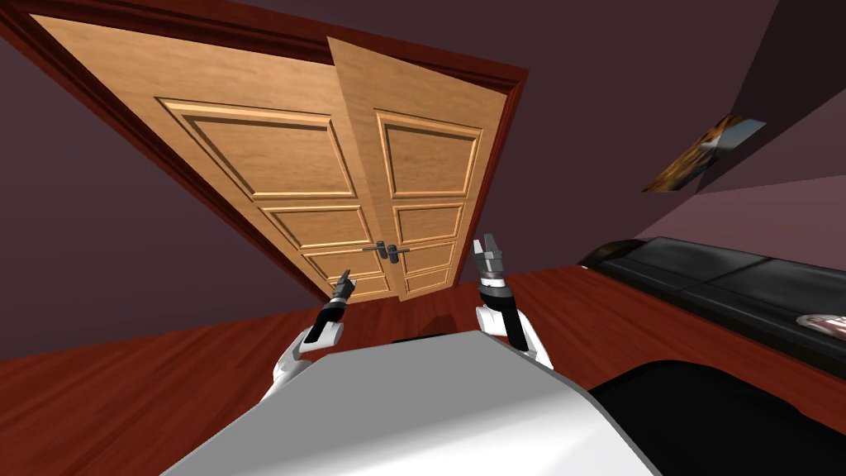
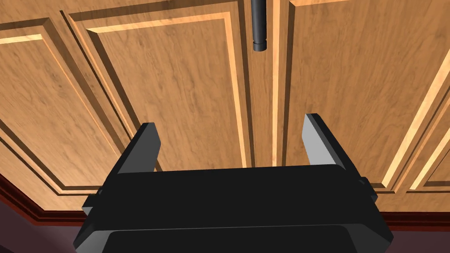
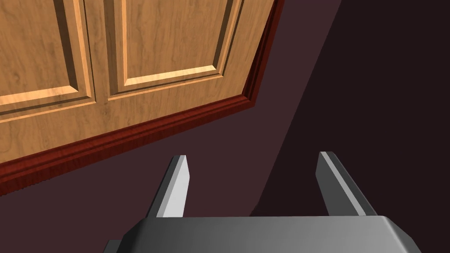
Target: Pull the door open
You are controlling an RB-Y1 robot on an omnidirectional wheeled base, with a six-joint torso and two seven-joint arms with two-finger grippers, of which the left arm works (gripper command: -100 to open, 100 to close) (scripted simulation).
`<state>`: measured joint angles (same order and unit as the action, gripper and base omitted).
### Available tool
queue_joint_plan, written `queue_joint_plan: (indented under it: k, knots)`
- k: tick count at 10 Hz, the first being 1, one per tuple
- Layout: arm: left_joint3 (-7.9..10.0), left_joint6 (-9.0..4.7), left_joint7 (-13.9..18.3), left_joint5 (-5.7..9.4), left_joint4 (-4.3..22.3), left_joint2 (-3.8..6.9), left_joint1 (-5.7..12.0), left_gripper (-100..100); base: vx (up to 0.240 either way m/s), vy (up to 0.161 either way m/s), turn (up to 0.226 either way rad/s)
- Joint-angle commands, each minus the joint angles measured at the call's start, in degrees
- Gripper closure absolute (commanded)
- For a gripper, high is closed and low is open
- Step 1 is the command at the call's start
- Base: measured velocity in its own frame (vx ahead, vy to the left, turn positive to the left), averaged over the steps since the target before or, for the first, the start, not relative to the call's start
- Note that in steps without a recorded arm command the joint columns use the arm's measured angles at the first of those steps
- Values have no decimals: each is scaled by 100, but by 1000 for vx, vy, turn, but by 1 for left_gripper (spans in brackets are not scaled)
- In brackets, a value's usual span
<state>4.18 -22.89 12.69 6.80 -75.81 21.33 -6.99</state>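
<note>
closest in, the left claw (image 2: 230, 127) has its fingers spread apart with nothing between them, and the right claw (image 3: 252, 160) is likewise spread and empty. ahead of both stands the wooden double door (image 1: 289, 157), panelled, its two leaves meeting just ahead of the left claw. the leaf on the right claw's side looks a little out of line with the other, though the wide lens makes that hard to judge. a dark red frame (image 3: 132, 131) borders the door. the right claw faces a corner of that frame and the purple wall beside it, away from where the leaves meet. well off to the right claw's outer side lies a black couch (image 1: 727, 289). smallest, the dark lever handle (image 2: 259, 26) hangs ahead of the left claw, roughly in line with the gap between its fingers but well apart from them.

this reads as the reach, with no grip taken yet. next, the left claw needs to go forward until the lever sits between its fingers, close on it, then draw back along the leaf's arc.
</note>
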Motion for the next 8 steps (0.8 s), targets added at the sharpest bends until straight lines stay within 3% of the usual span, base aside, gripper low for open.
queue_joint_plan:
  k: [1,8]
  knots:
    - [6,-10,59,39,180,59,83,-100,107,6,-83]
    - [9,-10,321,213,952,301,475,-100,134,-4,-97]
